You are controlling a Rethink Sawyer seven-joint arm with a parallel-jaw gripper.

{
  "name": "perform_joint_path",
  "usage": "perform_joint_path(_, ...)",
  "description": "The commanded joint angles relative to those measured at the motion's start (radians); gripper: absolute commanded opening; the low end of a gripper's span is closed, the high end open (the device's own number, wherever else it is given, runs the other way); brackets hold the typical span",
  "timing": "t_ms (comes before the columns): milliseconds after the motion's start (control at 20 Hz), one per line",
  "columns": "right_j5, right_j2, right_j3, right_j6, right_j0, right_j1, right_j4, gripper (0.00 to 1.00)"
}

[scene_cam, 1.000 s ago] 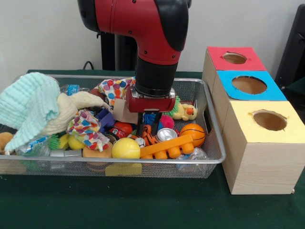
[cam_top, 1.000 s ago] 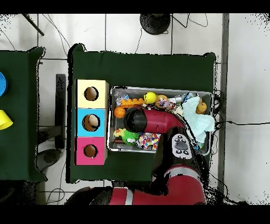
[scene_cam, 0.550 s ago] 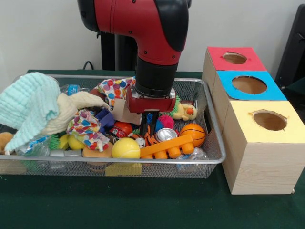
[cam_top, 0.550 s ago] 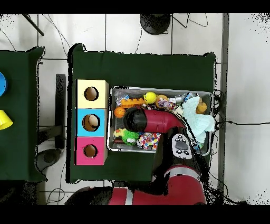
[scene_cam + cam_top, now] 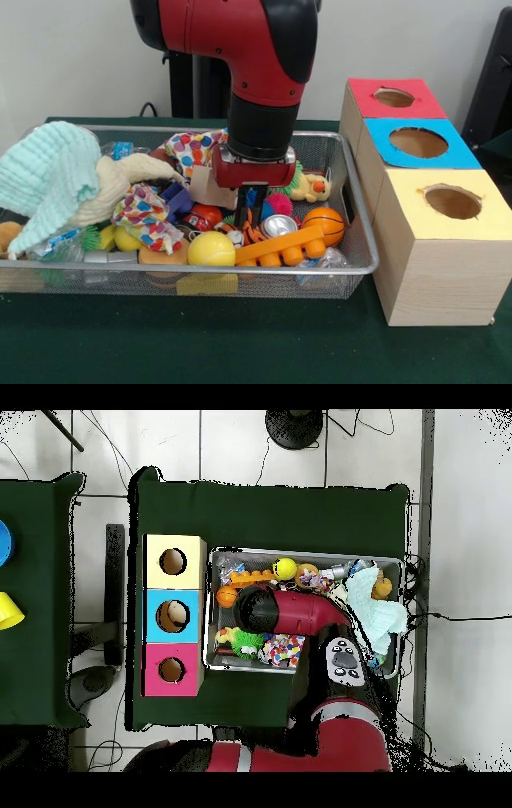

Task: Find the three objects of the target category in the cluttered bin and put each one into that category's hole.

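In the front view my gripper (image 5: 250, 218) reaches down into the middle of the wire bin (image 5: 240, 270). Its black fingers look shut on an orange and black striped toy (image 5: 254, 230), which sits in the clutter. A silver can (image 5: 279, 225), an orange basketball (image 5: 323, 224), a yellow ball (image 5: 211, 249) and a long orange block (image 5: 282, 246) lie close around it. Three boxes with holes stand to the right: red (image 5: 394, 98), blue (image 5: 418, 142) and yellow (image 5: 452, 202). From overhead my arm (image 5: 290, 612) hides the gripper.
A mint towel (image 5: 48, 180) and a cream plush fill the bin's left end. A polka-dot cloth (image 5: 192, 150), a duck plush (image 5: 310, 188) and a pink spiky ball (image 5: 280, 203) lie behind the gripper. Overhead, something tan shows inside the blue box's hole (image 5: 175, 615).
The gripper has closed. The orange striped toy between its fingers has not shifted.
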Motion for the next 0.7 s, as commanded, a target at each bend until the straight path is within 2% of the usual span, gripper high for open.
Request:
perform_joint_path(50, 0.076, 0.014, 0.015, 0.186, 0.007, -0.050, 0.044, 0.00)
perform_joint_path(350, 0.132, 0.007, 0.048, 0.179, 0.013, -0.114, 0.048, 0.00)
perform_joint_path(700, 0.184, -0.004, 0.038, 0.171, 0.025, -0.143, 0.044, 0.00)
